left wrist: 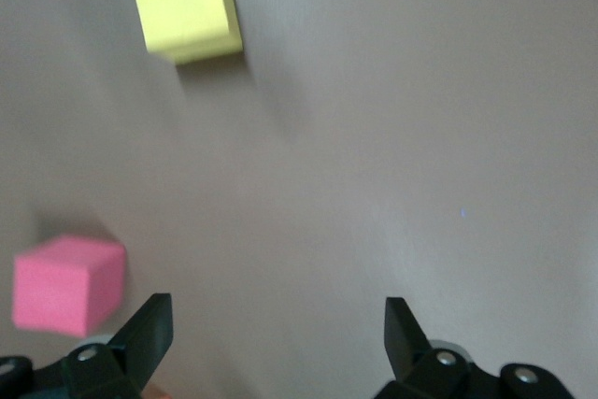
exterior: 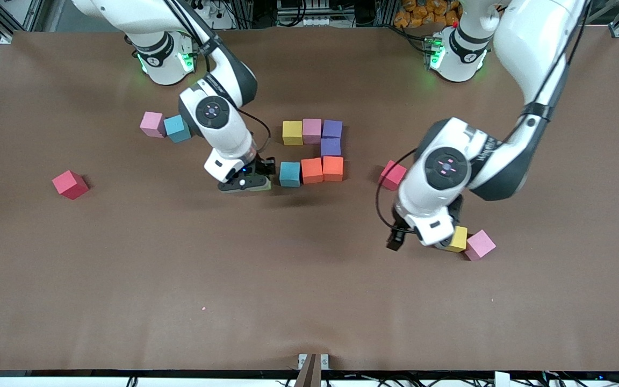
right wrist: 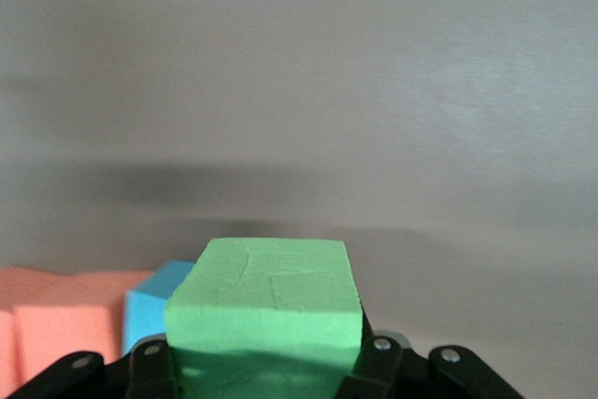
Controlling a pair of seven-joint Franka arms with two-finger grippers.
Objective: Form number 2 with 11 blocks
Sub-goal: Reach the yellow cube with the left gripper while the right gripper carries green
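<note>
Nearest the front camera, a pink cube (exterior: 480, 244) and a yellow cube (exterior: 458, 238) lie beneath the left gripper (exterior: 432, 236), whose jaws stand wide and empty. Farther back, the right gripper (exterior: 250, 181) clamps a green cube (right wrist: 264, 317) just beside the blue cube (exterior: 289, 174) of the partial number 2 (exterior: 314, 151). Stray red (exterior: 70, 184), pink (exterior: 152, 124) and blue (exterior: 177, 128) cubes remain. Matte, square-edged and seemingly light foam, the blocks should grip best across opposite flat faces.
</note>
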